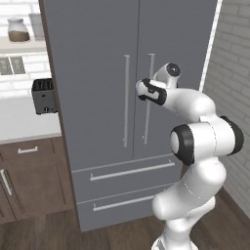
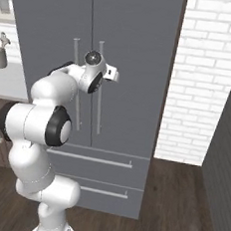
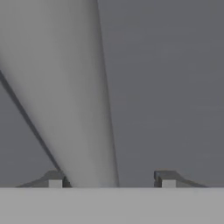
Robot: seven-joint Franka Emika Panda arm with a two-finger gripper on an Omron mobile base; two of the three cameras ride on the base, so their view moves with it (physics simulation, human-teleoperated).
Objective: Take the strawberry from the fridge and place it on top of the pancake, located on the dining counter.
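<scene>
A: What is being shown of the fridge [image 1: 97, 97]?
B: Both doors are being kept shut, so its inside is being hidden, and the strawberry cannot be made out.
A: And the handles?
B: The right door's handle [image 3: 74, 109] is being straddled by the hand [image 3: 109, 178] at mid height, one fingertip [image 3: 54, 178] being pressed just beside it, the other standing apart.
A: Is the handle being gripped?
B: The jaws are being seen partly open around it; a firm grip cannot be told.
</scene>
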